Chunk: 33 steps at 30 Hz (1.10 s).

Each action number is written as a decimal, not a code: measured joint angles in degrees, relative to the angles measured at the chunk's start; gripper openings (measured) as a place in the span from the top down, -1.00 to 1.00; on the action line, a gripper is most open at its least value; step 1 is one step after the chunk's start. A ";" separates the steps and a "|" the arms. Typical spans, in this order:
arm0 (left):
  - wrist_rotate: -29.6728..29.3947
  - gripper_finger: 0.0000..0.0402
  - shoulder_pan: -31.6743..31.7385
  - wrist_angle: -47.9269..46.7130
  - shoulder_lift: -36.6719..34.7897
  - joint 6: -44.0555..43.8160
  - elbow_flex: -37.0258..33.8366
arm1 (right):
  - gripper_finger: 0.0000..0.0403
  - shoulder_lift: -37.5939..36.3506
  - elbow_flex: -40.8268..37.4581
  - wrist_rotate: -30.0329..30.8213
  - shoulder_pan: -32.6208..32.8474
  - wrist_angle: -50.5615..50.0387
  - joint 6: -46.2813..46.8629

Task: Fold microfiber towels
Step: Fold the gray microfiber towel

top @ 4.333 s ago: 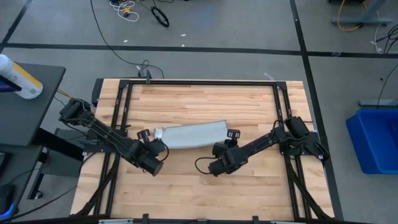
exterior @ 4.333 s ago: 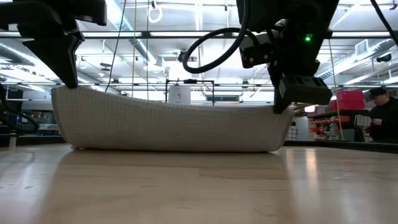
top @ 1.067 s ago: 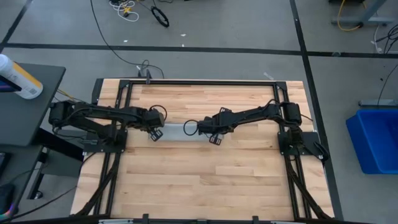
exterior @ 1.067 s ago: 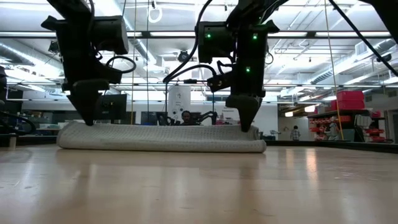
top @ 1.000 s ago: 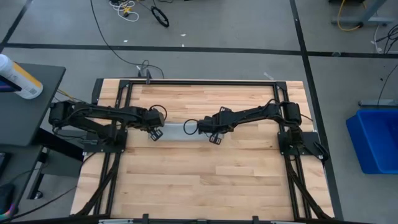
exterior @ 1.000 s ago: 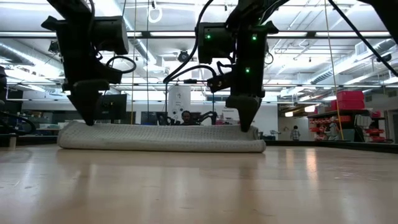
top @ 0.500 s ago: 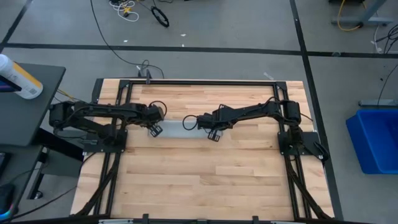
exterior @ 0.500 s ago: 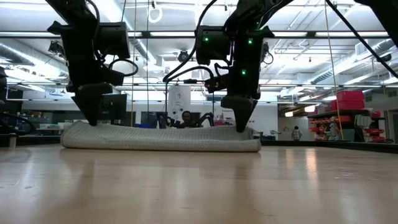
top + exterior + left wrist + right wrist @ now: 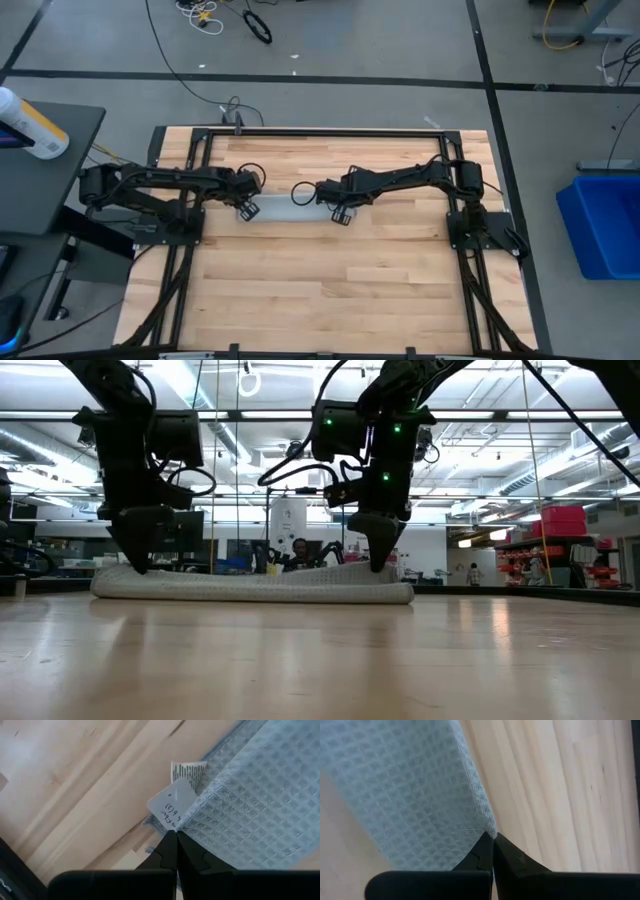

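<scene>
- The towel [image 9: 290,211] is a pale grey-blue waffle-weave cloth, folded into a long narrow strip. It lies flat on the wooden table [image 9: 330,290], stretched between my two grippers toward the far half of the tabletop.
- From the low camera the towel [image 9: 250,586] looks like a low flat band on the wood, with one gripper standing on each end.
- My left gripper [image 9: 247,208] is at the strip's left end, pointing down. In its wrist cam the gripper [image 9: 176,836] has its fingertips pressed together on the towel's corner, so it's pinching the towel [image 9: 250,800].
- A small white tag [image 9: 172,804] with handwriting on it, plus a printed label, sticks out of the cloth right ahead of those left fingertips.
- My right gripper [image 9: 341,213] is at the other end of the strip. In its wrist cam the gripper [image 9: 492,838] is clamped on the edge of the towel [image 9: 410,790], tips meeting right at the corner of the fold.
- In the low camera the left gripper [image 9: 133,563] and right gripper [image 9: 380,563] both have their tips down on the top of the cloth.
- Off the table past my right arm there's a bright blue bin [image 9: 606,225] on the floor, well away from the right gripper.
- Beyond my left arm there's a dark side table [image 9: 40,180] with a white bottle [image 9: 30,125] standing on it.
</scene>
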 joint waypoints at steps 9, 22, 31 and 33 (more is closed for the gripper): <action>-1.66 1.00 0.01 0.09 0.00 1.21 0.77 | 1.00 0.00 0.00 -3.11 -0.12 2.08 -0.07; 2.20 1.00 0.02 -0.45 -0.44 5.81 1.87 | 1.00 0.00 0.00 -5.57 -0.17 -4.97 4.28; 1.17 1.00 0.04 -0.48 -0.44 3.67 2.05 | 1.00 0.00 0.00 -6.10 -0.69 -4.27 2.54; 1.03 1.00 0.07 -0.48 -0.44 3.67 2.05 | 1.00 0.00 0.00 -6.04 -0.69 -4.19 2.06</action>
